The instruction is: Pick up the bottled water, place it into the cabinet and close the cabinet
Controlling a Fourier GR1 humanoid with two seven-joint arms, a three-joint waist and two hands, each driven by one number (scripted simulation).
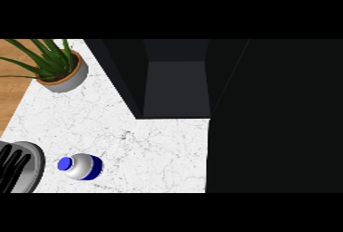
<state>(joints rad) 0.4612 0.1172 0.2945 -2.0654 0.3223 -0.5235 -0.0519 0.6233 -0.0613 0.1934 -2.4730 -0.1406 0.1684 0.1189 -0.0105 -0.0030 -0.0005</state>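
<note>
Bottled water (81,166) stood upright on the white marbled counter (154,145), seen from above as a grey body with a blue cap and a blue band, near the view's lower left. No hand touched it. Just to its left, at the frame's edge, the left hand (17,165) showed against a grey round-rimmed object, black fingers (9,164) lying straight and slightly spread, holding nothing and apart from the bottle by a narrow strip of counter. The right hand did not appear anywhere in the view.

Beyond the bottle, toward the upper middle, the dark cabinet (178,90) stood open, its grey interior visible between black side walls; a large black panel (275,118) filled the right side, probably the open door, though that could not be told for certain. A potted aloe plant (57,63) sat at the upper left, well apart from everything else.

Judging by this, all 3 steps remained: the bottle was not yet grasped, nothing stood inside the cabinet, and the cabinet was not closed.
</note>
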